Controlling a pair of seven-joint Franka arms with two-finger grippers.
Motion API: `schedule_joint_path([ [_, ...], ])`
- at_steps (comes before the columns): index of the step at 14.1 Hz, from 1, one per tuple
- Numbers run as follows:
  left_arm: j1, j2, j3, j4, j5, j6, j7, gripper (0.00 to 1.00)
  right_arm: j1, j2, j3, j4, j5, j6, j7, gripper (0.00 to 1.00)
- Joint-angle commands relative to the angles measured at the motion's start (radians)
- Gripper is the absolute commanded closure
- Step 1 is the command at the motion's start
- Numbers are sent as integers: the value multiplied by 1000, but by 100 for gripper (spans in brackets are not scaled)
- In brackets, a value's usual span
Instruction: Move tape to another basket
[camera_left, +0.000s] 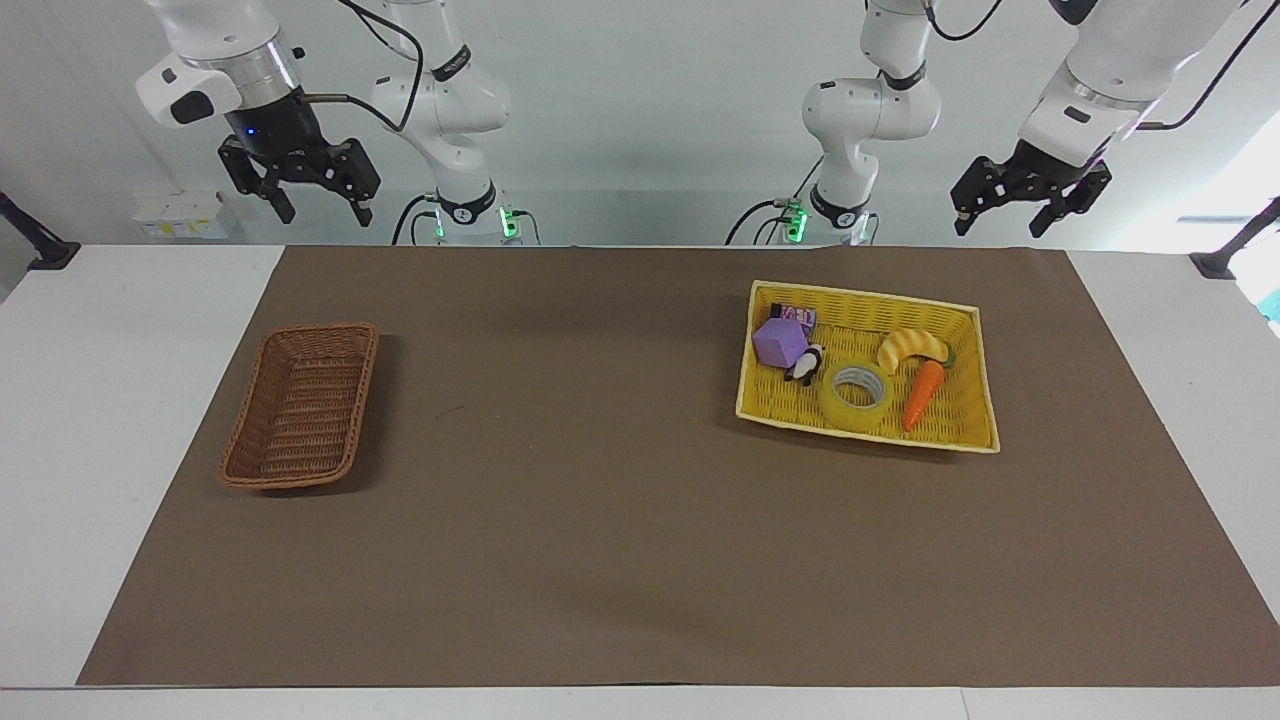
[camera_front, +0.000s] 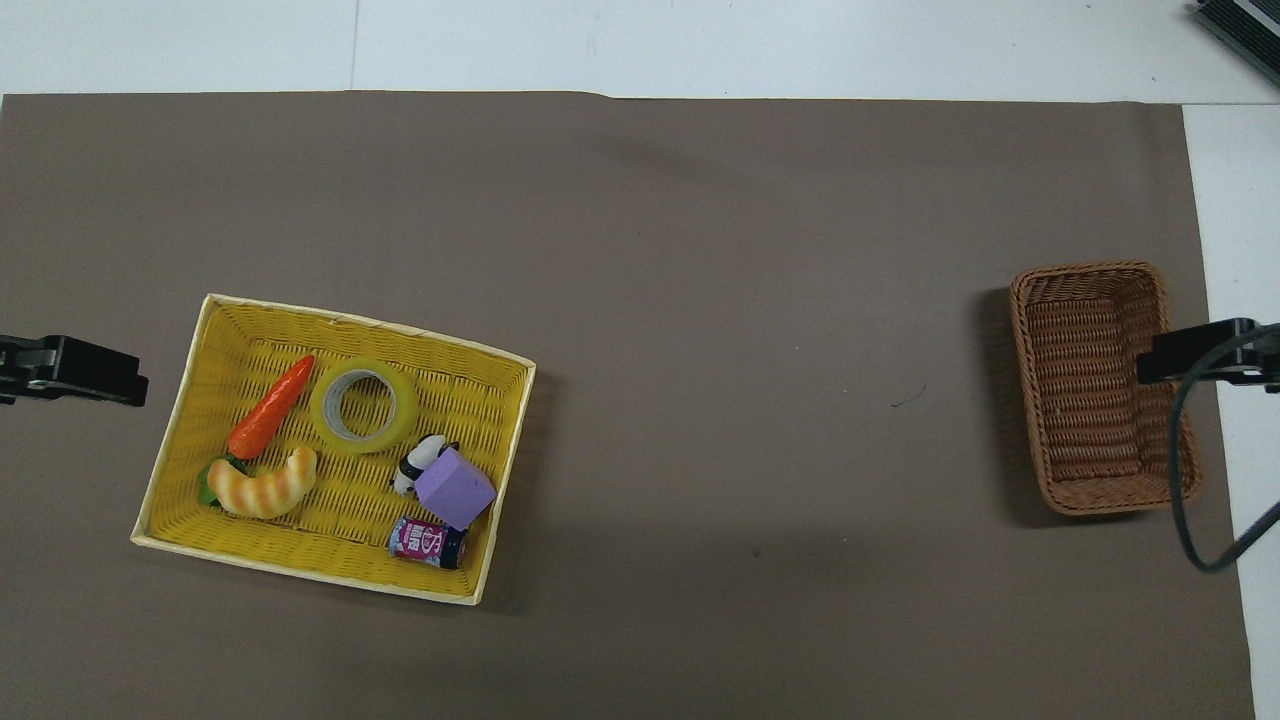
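I see the tape (camera_left: 856, 394) lying flat in the yellow basket (camera_left: 975, 436), between the carrot (camera_left: 923, 393) and the panda (camera_left: 804, 365), with the croissant (camera_left: 911, 346) nearer the robots. The brown basket (camera_left: 302, 407) sits well apart toward the right arm's end. Both grippers hang raised over the table's two ends, left gripper (camera_left: 1004, 218) and right gripper (camera_left: 325, 207), fingers apart, holding nothing
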Motion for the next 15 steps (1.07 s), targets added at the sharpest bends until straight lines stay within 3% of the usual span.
schedule_joint_path([
  [1, -7, -28, -1, -56, -5, 58, -18, 0, -11, -14, 1, -9, 16, -3, -31, 0],
  [6, -10, -17, -3, -145, -5, 182, -89, 0, -11, -14, 1, -9, 16, -3, -33, 0],
  [12, -10, -7, -3, -367, -6, 441, -130, 0, -11, -14, 1, -11, 16, -3, -33, 0],
  [15, -12, 42, -4, -409, -12, 509, -130, 10, -11, -14, 1, -9, 17, -3, -31, 0],
])
